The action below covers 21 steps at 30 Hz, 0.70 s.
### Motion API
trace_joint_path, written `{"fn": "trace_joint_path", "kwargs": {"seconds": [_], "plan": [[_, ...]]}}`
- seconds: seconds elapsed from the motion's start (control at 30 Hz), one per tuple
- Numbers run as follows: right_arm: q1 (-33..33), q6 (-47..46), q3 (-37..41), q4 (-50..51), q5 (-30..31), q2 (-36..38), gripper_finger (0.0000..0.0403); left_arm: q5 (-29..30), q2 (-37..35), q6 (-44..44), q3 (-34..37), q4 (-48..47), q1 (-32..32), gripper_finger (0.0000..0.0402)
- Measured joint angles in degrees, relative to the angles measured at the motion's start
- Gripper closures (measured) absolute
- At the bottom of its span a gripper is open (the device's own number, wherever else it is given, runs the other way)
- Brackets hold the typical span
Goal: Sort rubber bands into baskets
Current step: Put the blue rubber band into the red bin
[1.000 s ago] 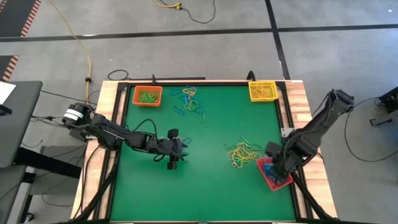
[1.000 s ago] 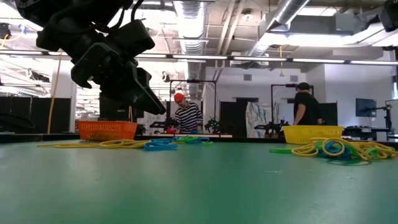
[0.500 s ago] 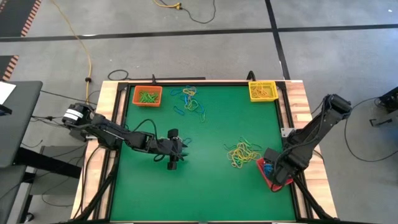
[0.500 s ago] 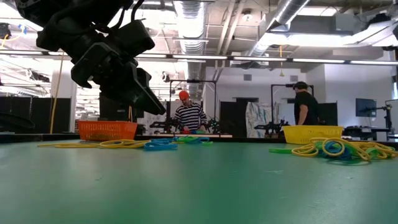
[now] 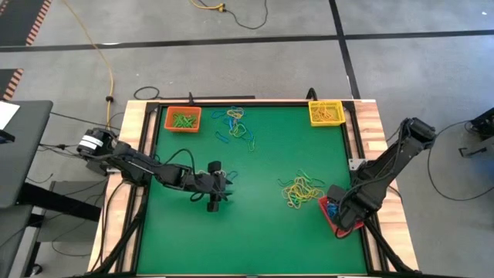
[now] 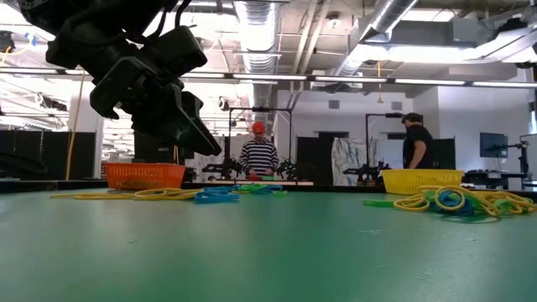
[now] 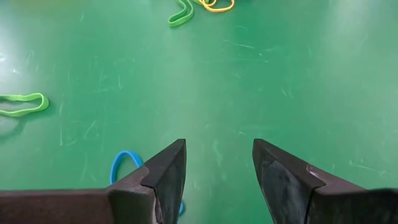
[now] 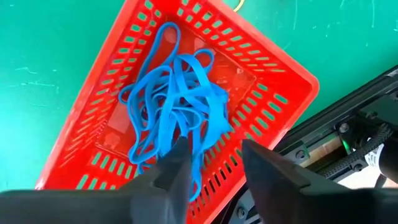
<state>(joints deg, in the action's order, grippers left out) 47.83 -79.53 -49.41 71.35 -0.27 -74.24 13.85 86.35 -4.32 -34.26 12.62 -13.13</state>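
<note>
The worktop (image 5: 247,232) is a green mat framed by pale wood. Taking the orange basket (image 5: 183,119) at one far corner as the landmark: green bands lie inside it, and just beside it, along the same far edge, a loose cluster of blue, yellow and green rubber bands (image 5: 236,126) lies on the mat. At the other far corner sits the yellow basket (image 5: 326,113). Diagonally across from the orange basket stands the red basket (image 5: 340,215) — blue bands (image 8: 177,112) piled in it — with a mostly yellow tangle (image 5: 301,191) beside it.
</note>
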Motion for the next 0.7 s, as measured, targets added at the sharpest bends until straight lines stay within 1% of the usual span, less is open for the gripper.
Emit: {"fn": "trace_joint_path", "kwargs": {"seconds": [0.17,0.3,0.63,0.7], "plan": [[0.02,-0.03,0.00,0.02,0.00,0.00,0.0185,0.00,0.00,0.00,0.00,-0.34,0.00,0.0226],[0.02,-0.20,0.00,0.00,0.00,0.00,0.0170,0.00,0.00,0.00,-0.01,-0.33,0.01,0.0226],[0.02,0.31,0.00,-3.66,0.17,1.56,0.0169,0.00,0.00,-0.01,-0.02,-0.31,0.02,0.0226],[0.02,0.28,-0.01,-2.55,0.17,1.93,0.0170,0.00,0.00,-0.01,-0.02,-0.31,0.02,0.0226]]}}
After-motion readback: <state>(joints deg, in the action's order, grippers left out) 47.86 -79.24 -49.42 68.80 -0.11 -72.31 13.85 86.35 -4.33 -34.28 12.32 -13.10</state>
